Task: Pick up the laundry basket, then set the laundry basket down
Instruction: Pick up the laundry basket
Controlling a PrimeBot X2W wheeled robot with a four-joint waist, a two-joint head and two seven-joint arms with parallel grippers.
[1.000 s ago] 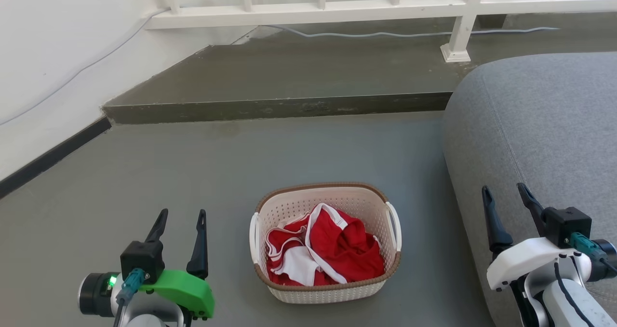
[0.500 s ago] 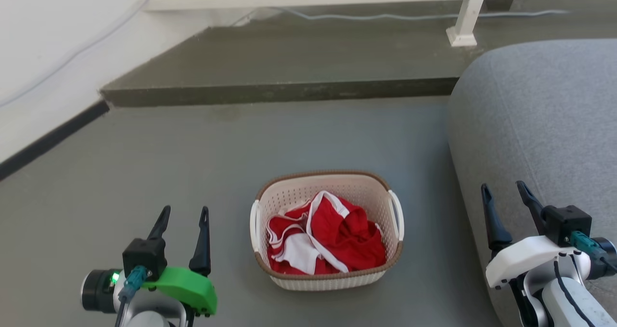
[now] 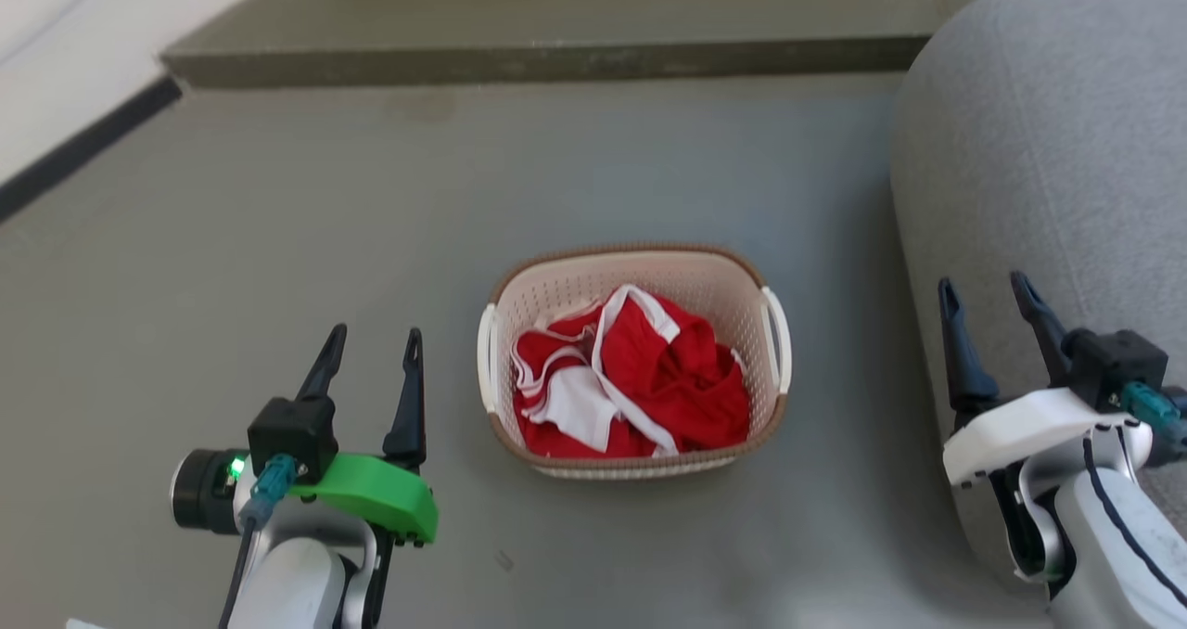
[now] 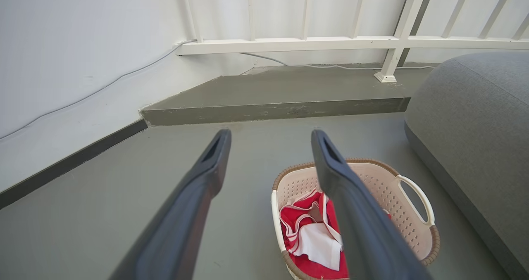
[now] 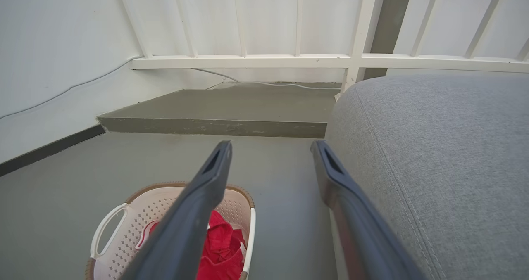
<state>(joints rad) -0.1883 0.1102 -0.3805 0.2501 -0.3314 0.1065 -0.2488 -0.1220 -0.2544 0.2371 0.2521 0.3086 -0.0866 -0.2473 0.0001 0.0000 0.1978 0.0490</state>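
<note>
Grey concrete floor [image 3: 278, 239] ran from a low step [image 3: 538, 58] and a white wall toward the robot, with a grey upholstered seat [image 3: 1039, 128] along the right side and a white railing [image 4: 330, 43] behind the step. On that floor, about midway between the two arms and just ahead of them, stood the laundry basket [image 3: 566, 290], upright, with red-and-white clothing [image 3: 686, 378] heaped inside and a white handle on each side, one [image 3: 485, 355] toward the left arm and one [image 3: 777, 337] toward the right. The left gripper [image 3: 375, 332] was beside the basket on its left, near but not touching, fingers spread apart and empty. The right gripper [image 3: 981, 281] was farther off, over the edge of the seat, likewise spread and carrying nothing. The pick-up seemed not yet begun; this looked like the approach. The next move would probably call for bringing both arms inward and down until each pair of fingers straddled a handle, the right arm having more ground to cover, then closing both evenly so the basket lifts level. No brand, label or readable writing appeared anywhere; the sole marking was a small green light [image 3: 237, 467] on the left wrist.
</note>
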